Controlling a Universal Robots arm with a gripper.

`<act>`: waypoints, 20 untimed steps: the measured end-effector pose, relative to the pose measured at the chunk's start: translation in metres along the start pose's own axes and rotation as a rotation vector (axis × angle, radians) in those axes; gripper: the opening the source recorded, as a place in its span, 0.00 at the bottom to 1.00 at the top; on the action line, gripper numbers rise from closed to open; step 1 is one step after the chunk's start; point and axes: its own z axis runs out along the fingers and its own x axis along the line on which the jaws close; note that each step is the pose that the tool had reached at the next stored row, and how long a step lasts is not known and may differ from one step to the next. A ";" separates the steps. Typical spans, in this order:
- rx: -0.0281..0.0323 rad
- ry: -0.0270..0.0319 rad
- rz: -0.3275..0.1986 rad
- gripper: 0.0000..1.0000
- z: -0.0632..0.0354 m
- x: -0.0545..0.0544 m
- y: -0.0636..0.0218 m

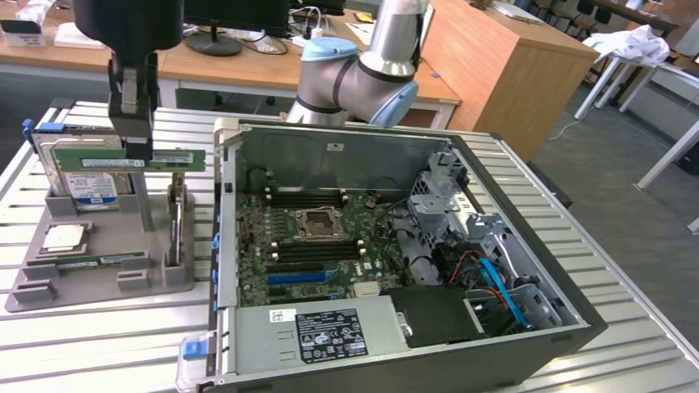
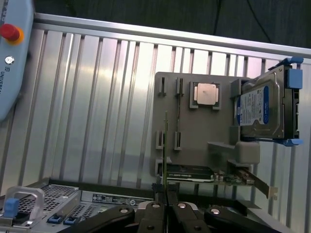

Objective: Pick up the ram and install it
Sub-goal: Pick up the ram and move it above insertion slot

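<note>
The gripper (image 2: 166, 194) has its fingers pinched nearly closed on the ram (image 1: 169, 159), held edge-up well above the grey tray (image 1: 98, 286) by the table's (image 1: 110, 352) edge on the exterior view's left; pickup looks done; seating it in the open computer case (image 1: 568, 327) is not yet done.

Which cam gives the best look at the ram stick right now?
Exterior view: the long flat green ram stick shows its broad face, its length visible either side of the black tool clamping it over the grey parts tray. The wrist view shows it edge-on, a thin line running out from between the tool's fingertips.
</note>
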 end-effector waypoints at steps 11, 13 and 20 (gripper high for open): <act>-0.0031 -0.0003 0.000 0.12 -0.0007 0.001 -0.0104; -0.0036 -0.0004 0.000 0.12 -0.0008 0.001 -0.0121; -0.0049 -0.0005 0.000 0.12 -0.0012 0.002 -0.0178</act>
